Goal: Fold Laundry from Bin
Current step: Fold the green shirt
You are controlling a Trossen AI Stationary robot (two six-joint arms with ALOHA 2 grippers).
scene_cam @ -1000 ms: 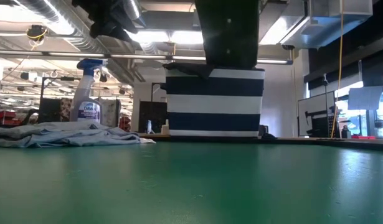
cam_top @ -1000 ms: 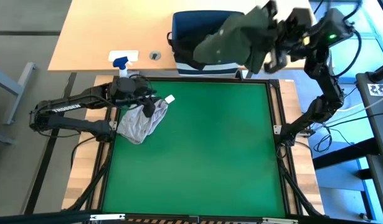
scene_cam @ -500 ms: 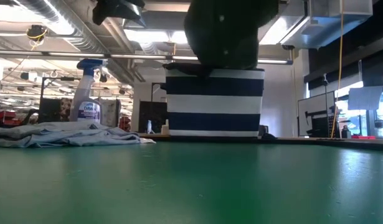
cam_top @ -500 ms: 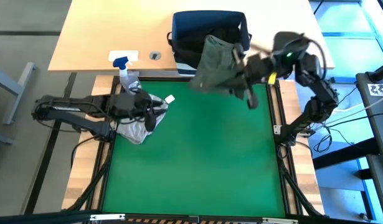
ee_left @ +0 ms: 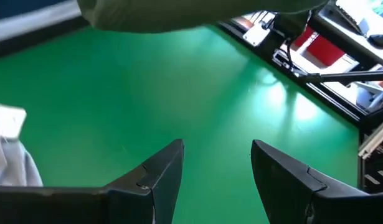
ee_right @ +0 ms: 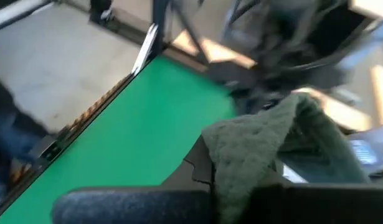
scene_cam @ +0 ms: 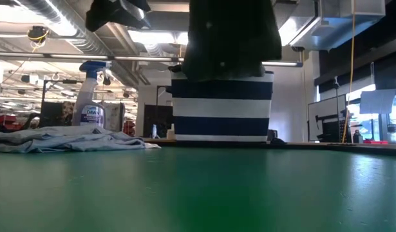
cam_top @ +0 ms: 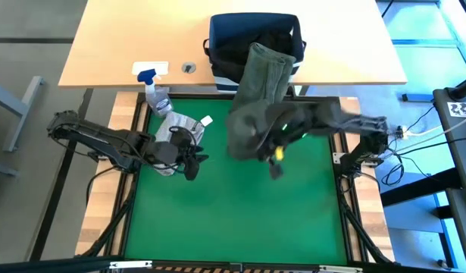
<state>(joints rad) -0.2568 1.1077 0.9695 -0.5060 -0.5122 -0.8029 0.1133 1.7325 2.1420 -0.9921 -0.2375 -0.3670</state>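
A dark olive garment (scene_cam: pixel 231 35) hangs above the green worktop (scene_cam: pixel 198 190) — in front of the striped bin (scene_cam: pixel 221 106). At the far left edge lie grey laundry (scene_cam: pixel 69 138) and a spray bottle (scene_cam: pixel 93 103).

Bin (cam_top: pixel 217 30) set on the far table (cam_top: pixel 104 45), just behind the mat's (cam_top: pixel 240 220) far edge, right of centre. Spray bottle (cam_top: pixel 153 89) left of bin, at the mat's far left corner. One garment (cam_top: pixel 176 130) lying on the mat near that corner, just in front of the bottle. Left gripper (cam_top: pixel 193 158) above the mat beside that garment, on its near right side. Second garment (cam_top: pixel 255 98) hanging from right gripper (cam_top: pixel 272 144) over the mat's far middle (its upper end reaching back to the bin's rim).
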